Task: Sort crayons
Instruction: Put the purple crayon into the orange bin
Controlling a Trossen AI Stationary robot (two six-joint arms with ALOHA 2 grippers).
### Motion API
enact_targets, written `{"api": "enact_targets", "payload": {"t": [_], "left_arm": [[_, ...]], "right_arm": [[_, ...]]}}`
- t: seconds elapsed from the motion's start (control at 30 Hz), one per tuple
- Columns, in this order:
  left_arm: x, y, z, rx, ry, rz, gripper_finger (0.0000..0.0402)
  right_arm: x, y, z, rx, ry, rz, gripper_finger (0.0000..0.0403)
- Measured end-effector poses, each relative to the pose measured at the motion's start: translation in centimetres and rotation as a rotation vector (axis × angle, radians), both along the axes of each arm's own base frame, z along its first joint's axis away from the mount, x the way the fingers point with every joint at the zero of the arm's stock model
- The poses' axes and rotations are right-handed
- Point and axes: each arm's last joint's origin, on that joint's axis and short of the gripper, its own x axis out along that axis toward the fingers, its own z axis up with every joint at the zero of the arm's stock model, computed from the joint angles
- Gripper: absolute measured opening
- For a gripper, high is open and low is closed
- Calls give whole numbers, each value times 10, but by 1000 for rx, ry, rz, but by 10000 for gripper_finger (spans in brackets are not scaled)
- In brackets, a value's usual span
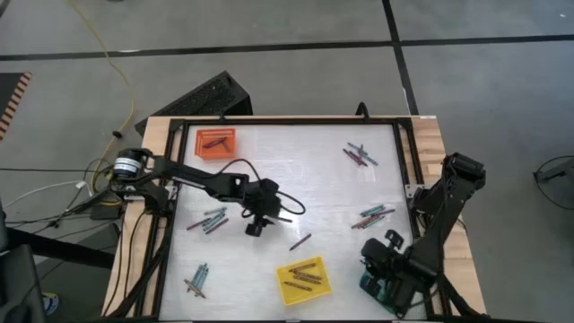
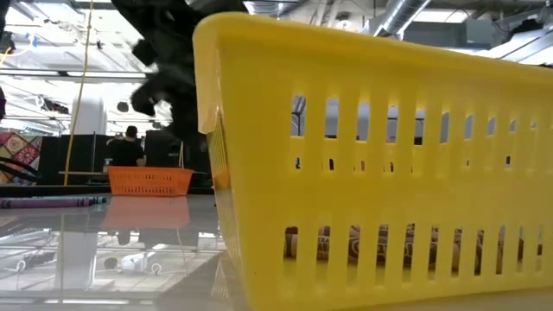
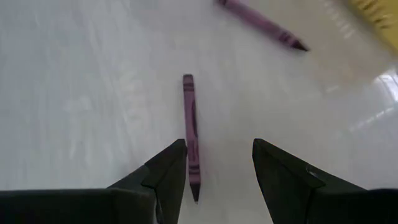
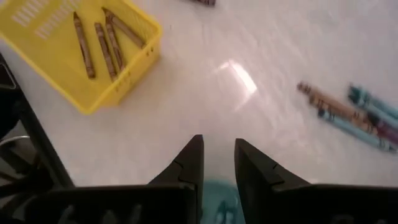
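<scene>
Crayons lie in loose groups on the white table: far right point(image 1: 360, 154), right point(image 1: 372, 215), left point(image 1: 208, 220) and near left point(image 1: 197, 280). A single one point(image 1: 300, 240) lies near the middle. My left gripper point(image 1: 256, 224) point(image 3: 219, 146) hangs open low over the middle of the table. A purple crayon point(image 3: 189, 124) lies flat on the table with one end between its fingers, close beside one finger. A second purple crayon point(image 3: 261, 25) lies farther off. My right gripper point(image 1: 384, 265) point(image 4: 219, 152) stands narrowly open above the teal tray point(image 4: 217, 199), with nothing between its fingers.
The orange tray point(image 1: 215, 142) at the far left holds crayons. The yellow tray point(image 1: 303, 280) point(image 4: 74, 50) at the near middle holds several brownish ones. The teal tray point(image 1: 372, 285) sits at the near right. A black frame point(image 1: 404, 161) runs round the table. A person point(image 2: 128, 147) shows in the room behind.
</scene>
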Motion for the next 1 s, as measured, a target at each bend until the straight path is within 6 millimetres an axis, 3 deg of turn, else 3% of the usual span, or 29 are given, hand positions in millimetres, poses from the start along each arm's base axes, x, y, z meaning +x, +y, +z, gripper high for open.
{"api": "enact_targets", "payload": {"t": [0.27,0.73,0.87,1.0], "left_arm": [[10,1,-12,4,-4,-9,173],[19,4,-40,-35,93,-4,169],[19,4,-42,2,103,22,131],[20,3,-41,27,115,25,62]], "right_arm": [[16,-6,0,-37,-4,62,84],[27,-15,1,-73,9,83,84],[27,-15,1,-72,7,85,84],[27,-14,1,-69,5,84,84]]}}
